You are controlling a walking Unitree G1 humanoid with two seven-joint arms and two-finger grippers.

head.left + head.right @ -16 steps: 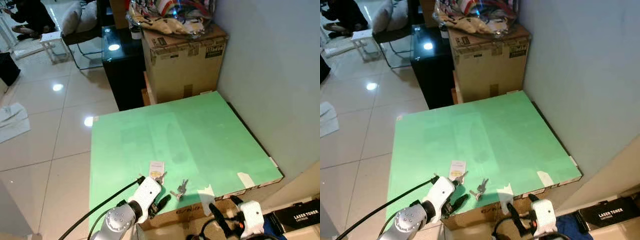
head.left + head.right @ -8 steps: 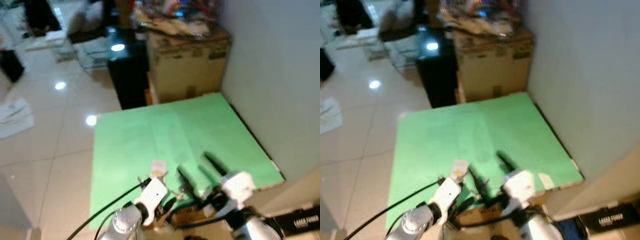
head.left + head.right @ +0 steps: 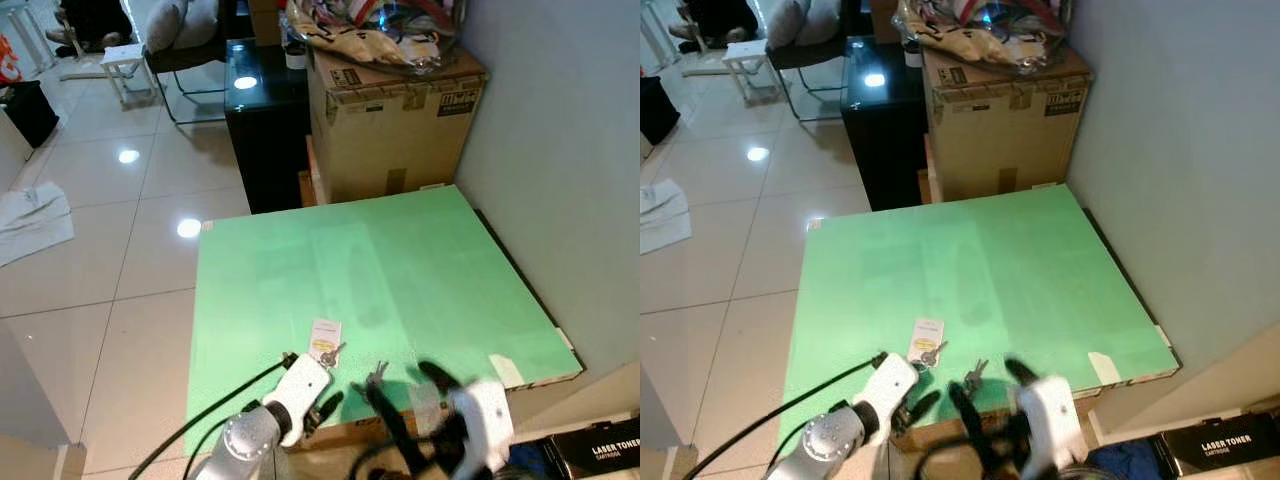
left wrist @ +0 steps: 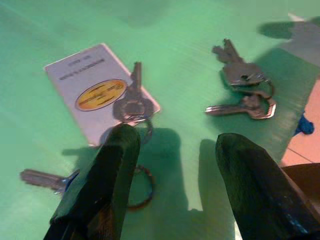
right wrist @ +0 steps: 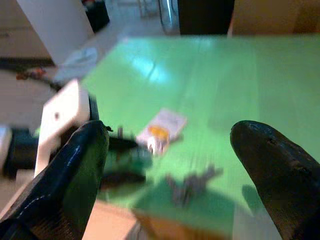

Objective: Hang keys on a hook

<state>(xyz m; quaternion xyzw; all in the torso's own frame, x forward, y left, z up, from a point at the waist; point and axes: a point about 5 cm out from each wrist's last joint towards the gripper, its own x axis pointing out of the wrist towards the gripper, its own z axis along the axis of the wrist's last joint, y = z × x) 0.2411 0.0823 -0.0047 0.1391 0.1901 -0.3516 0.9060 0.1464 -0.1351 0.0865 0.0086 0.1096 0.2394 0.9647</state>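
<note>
Fingers of both grippers stood apart and held nothing. The green desk (image 3: 380, 260) filled the middle of the scene, its far edge against a cardboard box (image 3: 395, 120) and a black cabinet (image 3: 265, 130), with a pale wall on the right and glossy floor tiles (image 3: 90, 260) on the left. A dark box labelled as laser toner (image 3: 600, 450) lay on the floor at the lower right.

At the desk's near edge the left gripper (image 3: 325, 408) sat low, just short of a key bunch with a white tag (image 3: 324, 338); from its wrist camera the two fingers (image 4: 102, 185) framed mostly bare desk, with the tag and its keys beyond and under the left finger, so it was not yet lined up to close on them. The right gripper (image 3: 410, 400), blurred, hung over the same edge, its fingers (image 5: 75, 170) spread wide and aimed toward a second, smaller set of keys (image 3: 376, 374) lying flat between the two arms. That set (image 4: 245, 87) lay apart from the tagged bunch.

No hook could be made out, so the keys probably had to be lifted first and carried elsewhere.
</note>
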